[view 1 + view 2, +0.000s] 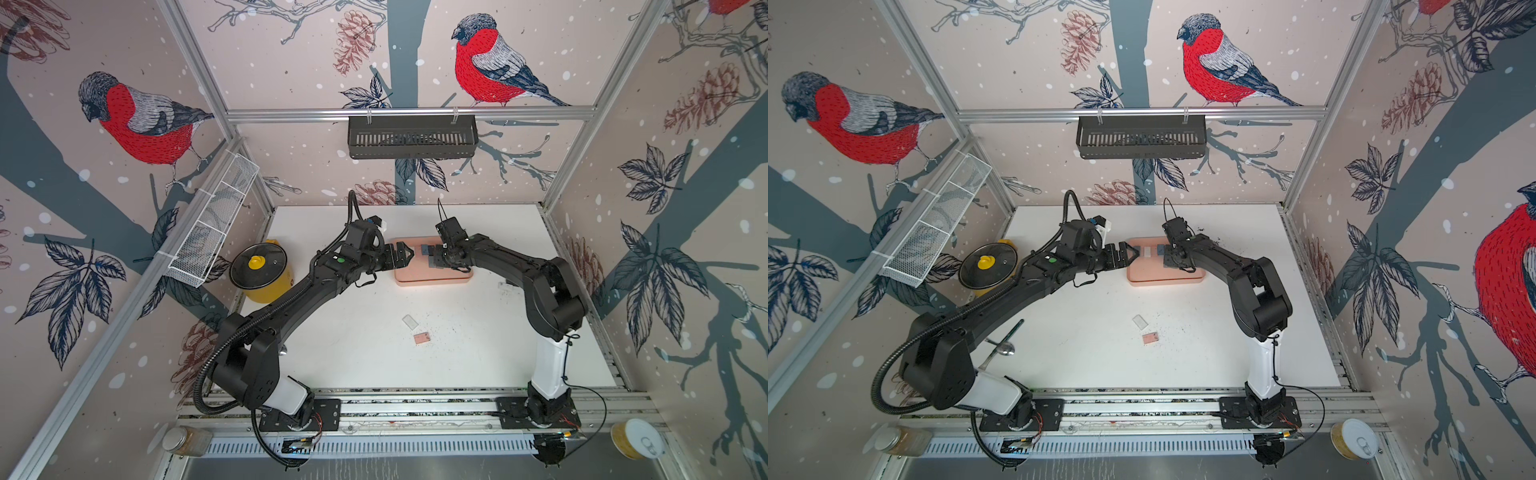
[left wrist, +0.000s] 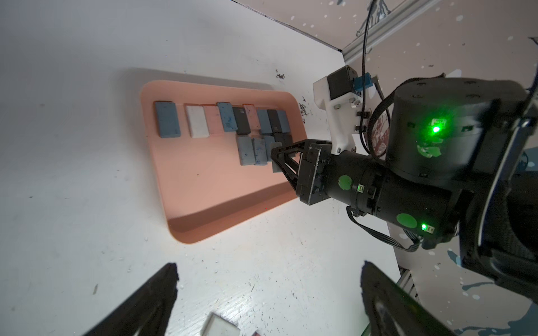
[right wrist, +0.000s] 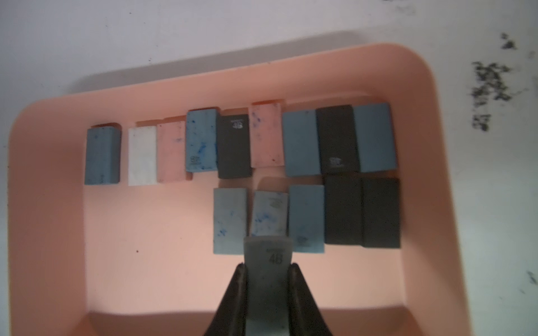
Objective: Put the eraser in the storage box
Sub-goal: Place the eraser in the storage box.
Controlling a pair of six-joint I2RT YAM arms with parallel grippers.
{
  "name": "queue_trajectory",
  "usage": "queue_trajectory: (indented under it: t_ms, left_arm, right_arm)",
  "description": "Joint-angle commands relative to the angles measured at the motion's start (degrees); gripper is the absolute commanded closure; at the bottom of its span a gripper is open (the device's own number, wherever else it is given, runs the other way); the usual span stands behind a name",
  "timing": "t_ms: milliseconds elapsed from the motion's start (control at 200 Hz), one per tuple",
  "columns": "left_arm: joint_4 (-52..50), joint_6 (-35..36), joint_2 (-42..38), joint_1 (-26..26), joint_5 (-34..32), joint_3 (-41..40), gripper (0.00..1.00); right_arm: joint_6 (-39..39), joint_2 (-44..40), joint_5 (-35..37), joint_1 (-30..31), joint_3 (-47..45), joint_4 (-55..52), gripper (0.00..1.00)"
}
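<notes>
Eraser likely light, rubbery, grippy; right gripper clamped on its long sides over storage box; left gripper apart.

A yellow pot with a glass lid and a yellow knob stands on the white counter, well to the left of the left gripper. Farther out on that side, a white wire-mesh basket hangs tilted on the frame. A long black slotted basket hangs from the rear rail, above and behind both grippers. A metal spoon lies on the counter, well in front of the left gripper. Dark crumbs speckle the counter near the right gripper. A lidded jar and a yellow tin can sit at the front corners, far from both grippers.
</notes>
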Motion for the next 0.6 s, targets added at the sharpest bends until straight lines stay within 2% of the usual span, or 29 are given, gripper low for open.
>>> queue_trajectory:
  t_ms: [0, 345, 595]
  left_arm:
    - [0.4, -2.2, -0.2, 2.2, 1.3, -0.5, 0.03]
    - [1.0, -3.3, 0.5, 5.7, 4.0, -0.7, 0.03]
    - [1.8, -3.7, 0.9, 6.2, 5.5, -1.0, 0.03]
  right_arm:
    - [-0.9, 3.3, -0.9, 1.1, 3.9, -1.6, 0.78]
    - [-1.5, 13.0, -1.4, 4.0, 16.2, -5.2, 0.78]
    - [-0.8, 13.4, -0.5, 5.2, 15.7, -5.2, 0.77]
